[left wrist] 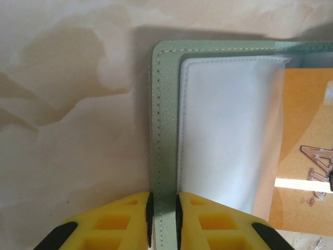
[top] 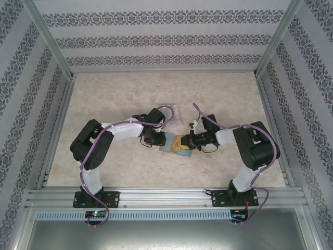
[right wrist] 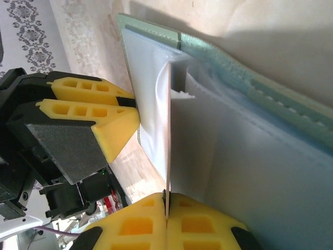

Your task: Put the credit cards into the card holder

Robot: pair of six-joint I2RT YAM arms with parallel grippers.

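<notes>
1. While left pincer (left wrist: 163,211) is clenched on the green hem of the card holder (left wrist: 165,114), holder lies open on the surface (left wrist: 67,130).
2. Right pincer (right wrist: 166,204) clenched on a thin piece seen edge-on, prob. the orange credit card (left wrist: 307,114). Its front edge sits just under the clear sleeve (left wrist: 229,130).
3. Risk: card tilts vs pocket mouth, jams, buckles sleeve.
4. Risk: my push drags holder from left grip, since the hem gives little purchase.

Bright, diffuse light, but a hard streak of glare on the orange card. Soft dark shadow on worktop (left wrist: 67,156) just beyond top edge of card holder (left wrist: 165,104); its clear sleeve (left wrist: 229,135) washed-out white; top view low-res, soft around holder
</notes>
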